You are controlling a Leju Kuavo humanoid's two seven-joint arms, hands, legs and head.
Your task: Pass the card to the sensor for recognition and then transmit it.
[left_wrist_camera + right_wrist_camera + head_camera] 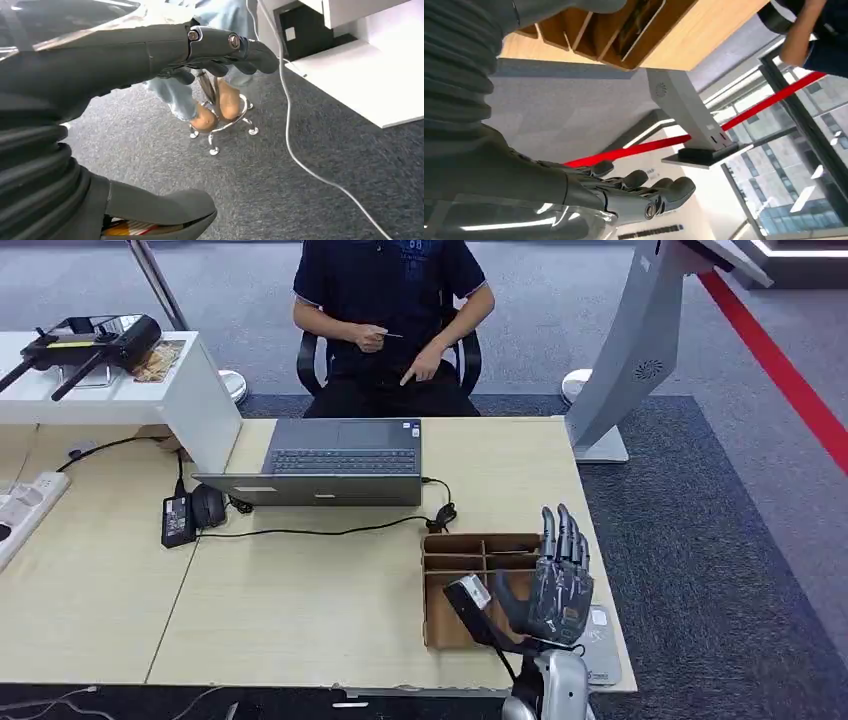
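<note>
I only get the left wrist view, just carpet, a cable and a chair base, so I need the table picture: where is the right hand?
Observer: The right hand is raised, fingers upward, by the cardboard divider box near the table's right edge.
Operator: Holding a card?
Observer: No; the right wrist view shows its fingers stretched out, nothing in them.
Operator: Anyone else holding something?
Observer: The seated person's hand across the table holds a thin item, too small to identify.
</note>
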